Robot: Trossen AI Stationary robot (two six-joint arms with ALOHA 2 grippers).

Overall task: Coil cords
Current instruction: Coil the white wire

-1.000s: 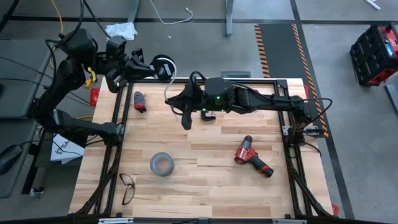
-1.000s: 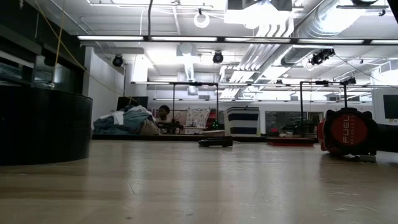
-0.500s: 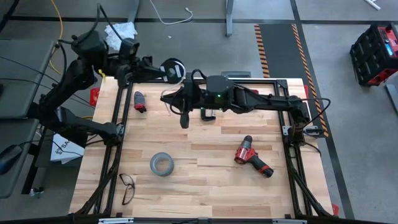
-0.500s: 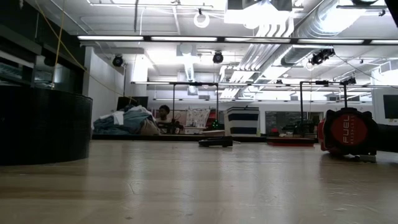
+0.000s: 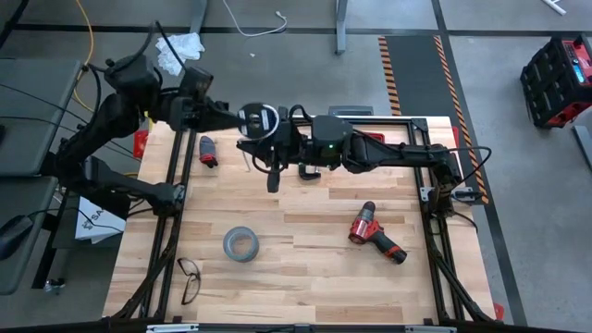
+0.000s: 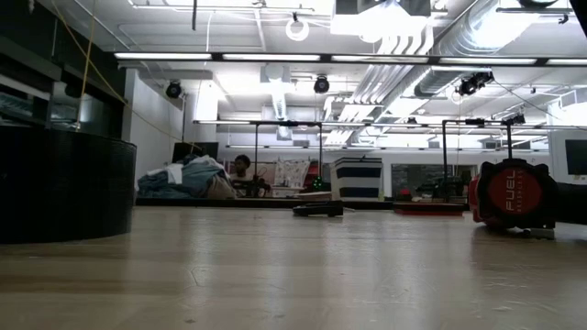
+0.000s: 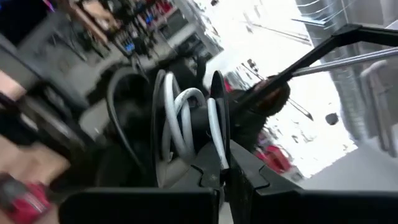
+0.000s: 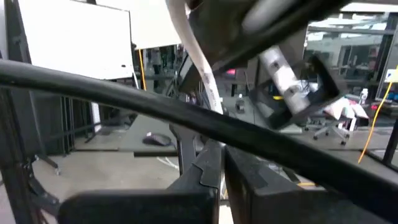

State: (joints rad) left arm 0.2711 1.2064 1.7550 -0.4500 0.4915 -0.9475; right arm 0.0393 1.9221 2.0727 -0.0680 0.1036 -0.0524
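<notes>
The small black round spool with a white label (image 5: 256, 118) sits at upper centre of the high view, above the table's (image 5: 305, 277) far edge, clamped in the left end effector (image 5: 242, 118). The thin white cord (image 5: 248, 157) hangs from it toward the right end effector (image 5: 274, 165), just beside and below.

Risks: both arms crowd together, so the end effectors could collide. The cord could slip off the spool rim or snag on the right arm's cabling if tension drops.

The left wrist view shows white loops (image 7: 180, 118) already wound between the spool flanges (image 7: 217, 112), fingers (image 7: 211, 180) shut on the rim; the high view hides this. The right wrist view shows fingers (image 8: 208, 174) closed on the cord (image 8: 202, 74). The low view shows neither gripper, only the table (image 6: 293, 275) with the drill and other things on it, and the room beyond.
</notes>
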